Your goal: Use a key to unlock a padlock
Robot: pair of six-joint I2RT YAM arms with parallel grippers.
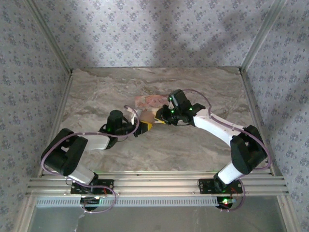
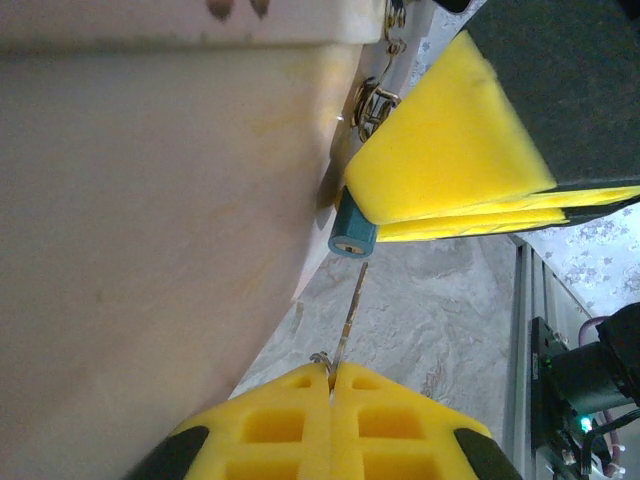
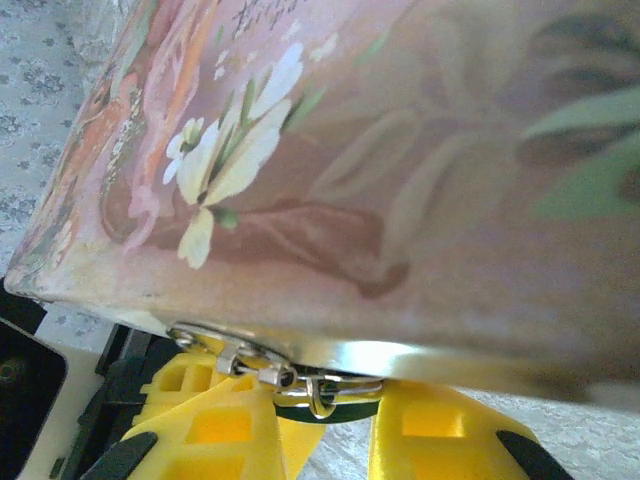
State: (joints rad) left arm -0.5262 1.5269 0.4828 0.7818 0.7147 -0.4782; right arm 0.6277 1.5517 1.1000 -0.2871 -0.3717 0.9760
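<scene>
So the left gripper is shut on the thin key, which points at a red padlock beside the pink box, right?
No, the padlock is blue, not red; the left wrist view shows it. The left gripper is indeed shut on the thin key, which points at it beside the pink box.

Pink floral box (image 1: pixel 148 101) on marble table (image 1: pixel 193 154)

Near the centre of the left wrist view we see a tiny blue cylindrical padlock (image 2: pixel 352 232), its brassy round end facing down-left. Just below, a thin key (image 2: pixel 350 303) points up at that end, pinched in the left pincer (image 2: pixel 332 374) at bottom centre.
</scene>
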